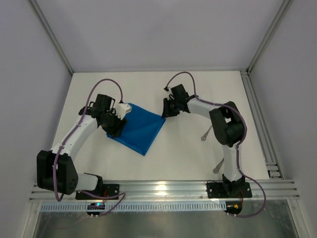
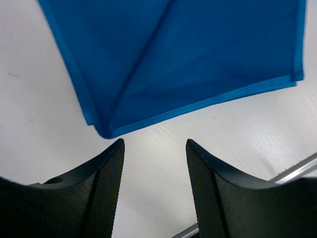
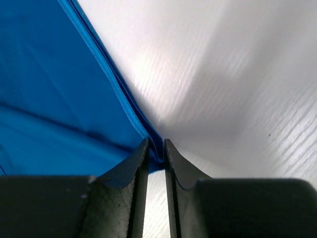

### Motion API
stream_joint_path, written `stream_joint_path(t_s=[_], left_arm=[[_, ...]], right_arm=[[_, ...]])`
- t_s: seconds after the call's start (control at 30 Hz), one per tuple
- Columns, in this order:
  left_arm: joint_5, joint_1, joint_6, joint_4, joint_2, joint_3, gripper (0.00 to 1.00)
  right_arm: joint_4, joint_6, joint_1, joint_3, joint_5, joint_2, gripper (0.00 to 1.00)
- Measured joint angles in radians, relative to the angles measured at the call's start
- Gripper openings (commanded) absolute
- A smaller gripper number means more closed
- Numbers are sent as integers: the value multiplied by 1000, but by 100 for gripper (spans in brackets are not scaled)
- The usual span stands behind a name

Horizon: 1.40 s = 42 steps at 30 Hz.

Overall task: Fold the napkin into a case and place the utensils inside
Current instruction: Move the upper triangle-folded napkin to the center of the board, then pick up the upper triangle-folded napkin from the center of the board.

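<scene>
From above, the napkin [image 1: 141, 130] lies folded on the surface [image 1: 187, 76] between both arms, with the utensils [image 1: 206, 134] well to its right. Left wrist: the left end effector [image 2: 154, 146] is released, with the napkin's corner just ahead of it. Right wrist: the right end effector [image 3: 156, 146] pinches the napkin's corner.

White table [image 1: 183, 148], pale grey walls [image 1: 148, 29], aluminium front rail [image 1: 163, 191]

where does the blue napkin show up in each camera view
Top external: the napkin lies left of centre.
Left wrist: it fills the upper part of the picture, above the open left end effector.
Right wrist: it covers the left side, with its corner pinched in the right end effector.
Shared landmark: the white table around the cloth.
</scene>
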Motion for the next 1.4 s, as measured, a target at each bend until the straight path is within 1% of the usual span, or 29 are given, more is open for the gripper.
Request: stream_joint_path(t_s=[0.03,0.1,0.13,0.23,0.33,0.4,0.53,0.63,0.73,0.83,0.93,1.13,1.2,1.27,1.4], left_arm=[[2,43,-7,9,14,2,56],[8,117,-22,28,51,5,56],[12,151,-28,40,71,6,56],[43,241,-36,67,137,6,56],[70,311,-43,88,196,6,56],[81,334,-48,99,225,6,56],[120,337,-53,122,241,-11,57],[140,337,-55,133,241,-24,57],[147,337,-54,141,241,-28,57],[152,340,-53,148,242,-29,57],[161,342,-45,147,242,-35,59],[155,344,-26,154,265,-58,59],[155,345,-26,162,291,-61,56],[159,345,-25,166,311,-61,56],[166,345,-22,171,311,-61,52]], right_arm=[[-10,-3,0,23,0,13,32],[-29,-9,-2,58,3,26,39],[-39,-12,-3,69,3,26,46],[-53,-16,-4,97,11,26,52],[-65,-17,-4,100,28,12,54],[-70,-16,-3,79,48,-22,54],[-54,-19,25,-57,119,-189,54],[-22,-17,107,-172,180,-331,54],[27,3,212,-256,208,-410,54],[67,40,309,-328,222,-428,54],[78,78,350,-378,224,-426,54],[106,120,349,-391,222,-423,52],[114,124,349,-391,221,-423,52],[120,127,351,-391,218,-423,52],[129,137,354,-391,212,-420,52]])
